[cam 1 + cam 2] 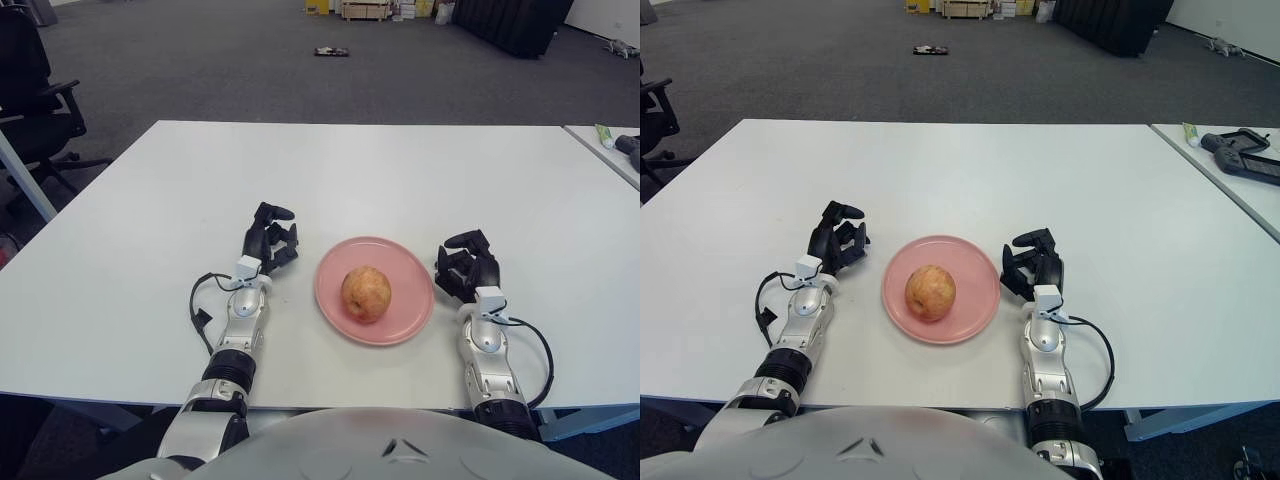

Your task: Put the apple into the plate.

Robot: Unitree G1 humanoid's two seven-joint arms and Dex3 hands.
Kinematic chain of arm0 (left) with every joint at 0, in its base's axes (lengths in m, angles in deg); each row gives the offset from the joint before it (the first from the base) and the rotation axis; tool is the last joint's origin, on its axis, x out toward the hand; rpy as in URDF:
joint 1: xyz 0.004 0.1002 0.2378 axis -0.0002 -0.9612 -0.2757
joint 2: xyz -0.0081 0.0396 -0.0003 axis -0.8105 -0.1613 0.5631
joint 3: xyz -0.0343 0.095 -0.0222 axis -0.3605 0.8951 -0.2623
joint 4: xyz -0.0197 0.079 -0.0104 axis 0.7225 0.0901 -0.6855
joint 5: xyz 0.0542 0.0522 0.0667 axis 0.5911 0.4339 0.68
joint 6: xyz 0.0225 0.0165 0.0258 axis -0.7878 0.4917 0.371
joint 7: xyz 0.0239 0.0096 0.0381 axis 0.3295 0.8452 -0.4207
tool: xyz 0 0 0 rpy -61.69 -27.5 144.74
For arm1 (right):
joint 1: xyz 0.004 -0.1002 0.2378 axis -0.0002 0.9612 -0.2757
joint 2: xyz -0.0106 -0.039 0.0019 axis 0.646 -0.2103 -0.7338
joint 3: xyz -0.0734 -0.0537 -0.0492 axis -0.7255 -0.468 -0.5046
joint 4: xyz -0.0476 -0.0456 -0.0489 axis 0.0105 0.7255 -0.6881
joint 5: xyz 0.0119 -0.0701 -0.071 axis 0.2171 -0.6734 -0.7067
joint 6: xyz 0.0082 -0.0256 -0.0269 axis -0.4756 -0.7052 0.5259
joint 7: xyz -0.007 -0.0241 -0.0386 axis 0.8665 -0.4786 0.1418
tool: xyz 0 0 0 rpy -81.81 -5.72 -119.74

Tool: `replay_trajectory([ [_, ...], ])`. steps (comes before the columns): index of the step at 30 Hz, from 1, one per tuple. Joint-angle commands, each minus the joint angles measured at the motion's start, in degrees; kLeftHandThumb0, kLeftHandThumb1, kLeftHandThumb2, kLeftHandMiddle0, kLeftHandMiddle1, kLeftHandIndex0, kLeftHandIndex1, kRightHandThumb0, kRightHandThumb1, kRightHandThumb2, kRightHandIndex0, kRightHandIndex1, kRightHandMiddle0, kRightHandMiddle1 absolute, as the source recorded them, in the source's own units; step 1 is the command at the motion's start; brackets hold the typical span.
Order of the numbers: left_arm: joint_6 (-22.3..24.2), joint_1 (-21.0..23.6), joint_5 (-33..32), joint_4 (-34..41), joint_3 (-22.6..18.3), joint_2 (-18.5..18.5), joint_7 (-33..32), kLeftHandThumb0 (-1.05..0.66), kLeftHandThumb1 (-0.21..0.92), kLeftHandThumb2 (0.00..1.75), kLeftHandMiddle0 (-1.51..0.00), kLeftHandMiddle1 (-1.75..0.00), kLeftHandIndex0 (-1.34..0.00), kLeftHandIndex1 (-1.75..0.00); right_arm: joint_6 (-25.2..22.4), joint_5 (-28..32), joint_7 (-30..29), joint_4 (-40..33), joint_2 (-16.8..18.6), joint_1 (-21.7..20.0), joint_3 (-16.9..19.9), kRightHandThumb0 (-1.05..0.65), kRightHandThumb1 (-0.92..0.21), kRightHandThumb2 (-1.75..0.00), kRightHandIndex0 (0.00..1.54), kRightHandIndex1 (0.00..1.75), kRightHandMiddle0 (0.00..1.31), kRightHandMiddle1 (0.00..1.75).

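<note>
White tabletop (400, 170) fills the scene, grey office carpet (250, 70) beyond it. Between the two hands sits a pink plate (412, 268), the apple (366, 292) resting at its centre. The left hand (268, 240) shows just left of the plate, fingers loosely curled, holding nothing. The right hand (468, 272) shows just beside the plate's right rim, fingers likewise curled and empty.
</note>
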Motion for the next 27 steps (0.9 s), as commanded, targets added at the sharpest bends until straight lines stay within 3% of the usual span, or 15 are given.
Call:
replay_trajectory([
  [1, 0.77, -1.79, 0.13, -0.76, -0.07, -0.80, 0.62, -0.40, 0.60, 0.97, -0.67, -1.75, -0.40, -1.75, -1.05, 0.21, 0.11, 2.86, 0.46, 0.45, -0.57, -0.39, -0.65, -0.90, 0.66, 1.49, 0.36, 1.75],
  [27, 2.92, -2.96, 1.32, 1.34, -0.11, -0.90, -1.06, -0.39, 0.64, 0.91, -0.62, -1.75, -0.36, -1.75, 0.35, -0.16, -0.24, 4.86, 0.09, -0.23, -1.31, -0.38, -0.67, -0.87, 0.63, 1.52, 0.35, 1.75],
])
